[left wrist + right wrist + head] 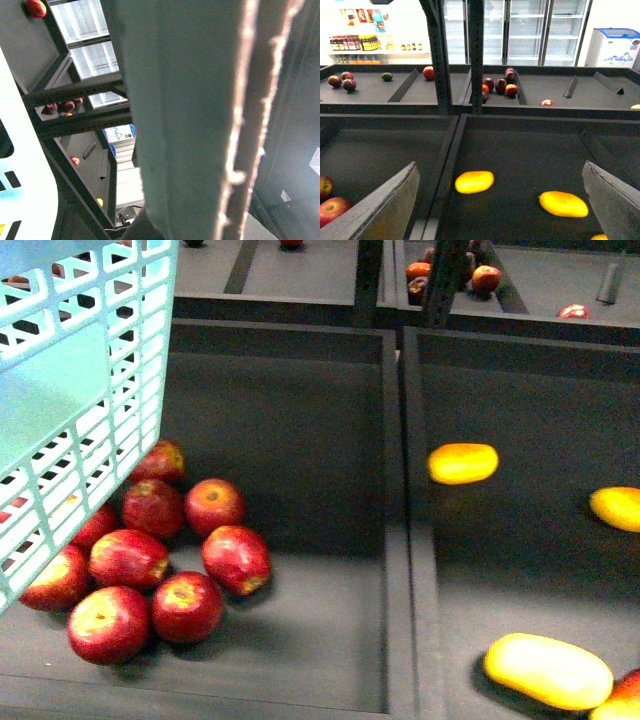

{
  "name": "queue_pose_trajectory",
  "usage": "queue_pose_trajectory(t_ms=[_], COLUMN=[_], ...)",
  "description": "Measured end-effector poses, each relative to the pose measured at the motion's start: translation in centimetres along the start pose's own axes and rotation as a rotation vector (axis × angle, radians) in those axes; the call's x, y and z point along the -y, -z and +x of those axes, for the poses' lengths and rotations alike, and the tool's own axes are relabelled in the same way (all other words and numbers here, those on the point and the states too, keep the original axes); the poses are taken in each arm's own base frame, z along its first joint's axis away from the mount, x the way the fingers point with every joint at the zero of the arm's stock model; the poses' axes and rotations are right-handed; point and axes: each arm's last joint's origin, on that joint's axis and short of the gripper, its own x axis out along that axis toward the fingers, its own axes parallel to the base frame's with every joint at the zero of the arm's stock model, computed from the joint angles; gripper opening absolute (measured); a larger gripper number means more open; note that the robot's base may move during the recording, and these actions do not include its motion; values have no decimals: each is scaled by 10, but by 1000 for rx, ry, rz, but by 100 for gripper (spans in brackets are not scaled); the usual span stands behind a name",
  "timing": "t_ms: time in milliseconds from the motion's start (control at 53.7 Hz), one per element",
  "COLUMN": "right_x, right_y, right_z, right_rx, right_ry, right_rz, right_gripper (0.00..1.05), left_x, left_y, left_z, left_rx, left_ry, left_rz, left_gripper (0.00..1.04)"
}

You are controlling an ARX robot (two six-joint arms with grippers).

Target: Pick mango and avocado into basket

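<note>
The turquoise slotted basket (80, 390) hangs at the upper left of the front view, above the left bin. My left gripper is shut on the basket; in the left wrist view a close, blurred part of the basket (190, 125) hides the jaws. Three yellow mangoes lie in the right bin (463, 463), (617, 508), (548, 670). My right gripper (498, 162) is open and empty above that bin, with two mangoes (474, 181), (563, 204) ahead between its fingers (390, 205). A small dark green fruit (387, 76), likely the avocado, lies in a far back bin.
Several red fruits (150, 565) lie piled in the left bin under the basket. A raised divider (400, 520) separates the two bins. The back shelf holds more red and dark fruits (500, 85) and a grey upright post (440, 55).
</note>
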Motion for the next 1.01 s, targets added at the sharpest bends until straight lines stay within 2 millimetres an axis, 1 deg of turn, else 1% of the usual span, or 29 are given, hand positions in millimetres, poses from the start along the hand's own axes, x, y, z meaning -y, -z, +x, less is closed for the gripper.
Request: queue_pose_trajectory(t_ms=[205, 559, 596, 633, 671, 727, 745, 782, 801, 838, 857, 913, 950, 1006], right_x=[0, 0, 0, 0, 0, 0, 0, 0, 0, 0, 0, 0, 0, 0], right_y=[0, 0, 0, 0, 0, 0, 0, 0, 0, 0, 0, 0, 0, 0], right_z=[0, 0, 0, 0, 0, 0, 0, 0, 0, 0, 0, 0, 0, 0], right_rx=[0, 0, 0, 0, 0, 0, 0, 0, 0, 0, 0, 0, 0, 0], right_ry=[-6, 1, 1, 1, 1, 0, 1, 1, 1, 1, 1, 1, 2, 1], right_rz=[-1, -1, 0, -1, -1, -1, 0, -1, -1, -1, 0, 0, 0, 0], right_gripper=[97, 97, 97, 97, 97, 97, 97, 97, 97, 97, 97, 97, 97, 97], left_x=[-2, -2, 0, 2, 4, 1, -2, -6, -8, -11, -13, -20, -30, -48], left_y=[-2, 0, 1, 4, 7, 15, 19, 25, 29, 34, 38, 46, 55, 75], left_z=[0, 0, 3, 6, 11, 21, 27, 37, 46, 59, 68, 86, 99, 116], left_rx=[33, 4, 19, 9, -41, -200, -278, -370, -432, -503, -547, -616, -674, -787], left_ry=[-15, -7, -76, -165, -270, -358, -366, -349, -324, -277, -236, -174, -167, -155], left_rz=[13, 3, 48, 129, 248, 533, 646, 751, 790, 795, 775, 698, 636, 571], left_gripper=[8, 8, 8, 8, 8, 8, 8, 8, 8, 8, 8, 8, 8, 8])
